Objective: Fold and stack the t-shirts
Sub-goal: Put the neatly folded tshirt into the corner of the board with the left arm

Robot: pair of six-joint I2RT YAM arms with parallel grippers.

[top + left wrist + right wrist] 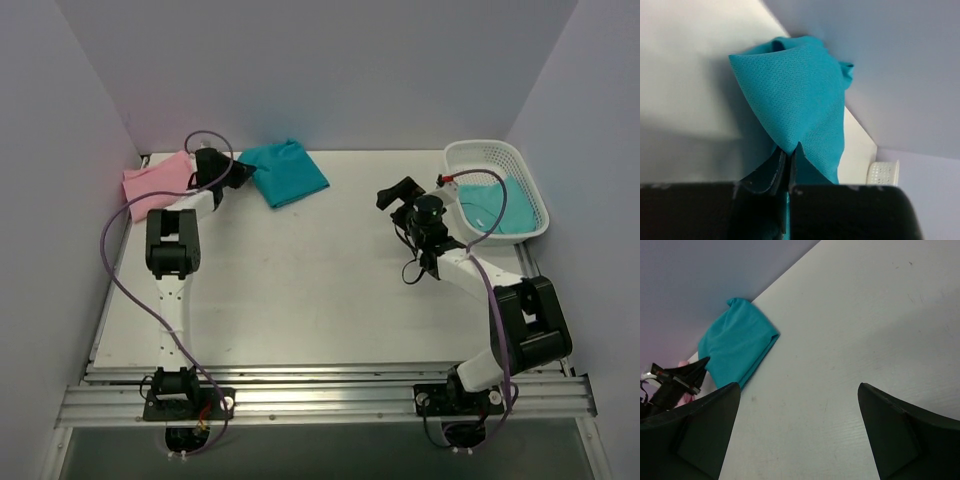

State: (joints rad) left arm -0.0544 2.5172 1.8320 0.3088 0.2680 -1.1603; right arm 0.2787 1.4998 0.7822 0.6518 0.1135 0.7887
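Left jaws of mine are clamping tightly on the edge of the folded teal t-shirt, and in my left wrist view the cloth is standing up from the pinch like a small tent. This t-shirt is lying at the far side of the desk, close to the back wall, and is stretching away from my left jaws toward the right. The pink t-shirt is lying just beside them on the other side, in the far left corner. My right jaws are spreading wide and holding nothing, hovering over the desk near the white mesh basket. A second teal t-shirt is resting inside that basket.
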